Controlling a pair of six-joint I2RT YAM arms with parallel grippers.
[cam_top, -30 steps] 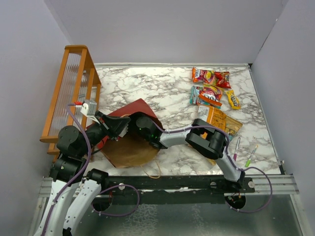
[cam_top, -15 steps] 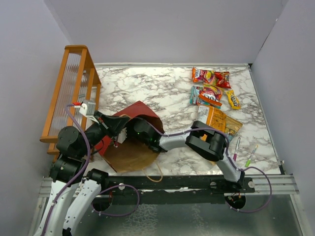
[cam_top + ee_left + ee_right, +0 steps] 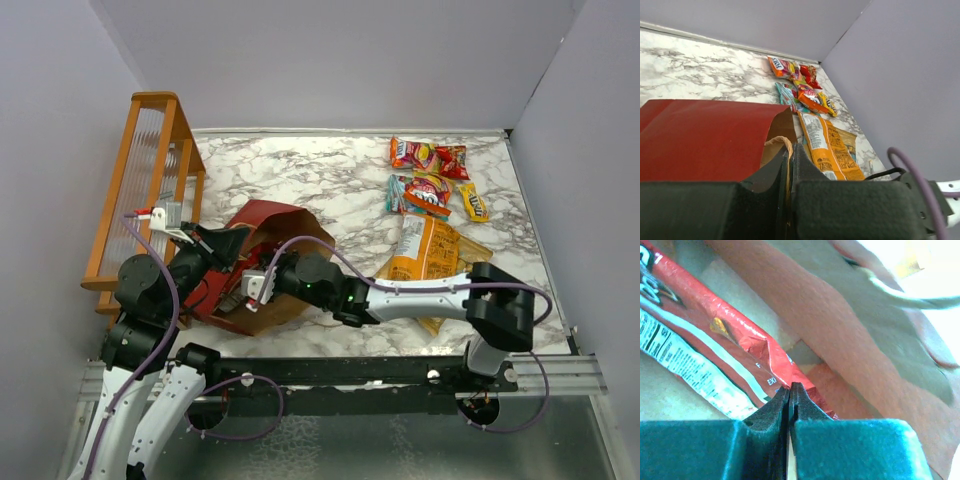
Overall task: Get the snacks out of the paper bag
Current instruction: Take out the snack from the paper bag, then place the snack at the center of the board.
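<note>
Paper bag (image 3: 272, 216): lying on its side at the near-left of the marble table (image 3: 310, 180), dark red outside, brown inside, mouth facing the near edge and propped partly open. A wooden rack (image 3: 148, 160) stands just to its left.

Left gripper (image 3: 790, 149): fingers pressed together on the tan paper handle of the bag at its mouth. A strip of tan paper runs down between the pads, and the red wall of the bag spreads out to the left in the wrist view.

Right gripper (image 3: 790, 388): reached into the bag's mouth, arm stretched low across the table from the right. Fingers are clamped on the crinkled edge of a red packet (image 3: 722, 337) with a white printed stripe. The packet lies on the brown inner floor of the bag, and the bag's inner wall slopes away up and to the right.

Snacks already out: a cluster of small packets (image 3: 430, 180), red, orange, teal and yellow, at the far right of the table, touching or overlapping one another. A larger orange chip bag (image 3: 425, 255) lies flat just nearer than the cluster, partly under the right arm.

Whether other packets remain inside the bag cannot be told; only the red one shows
</note>
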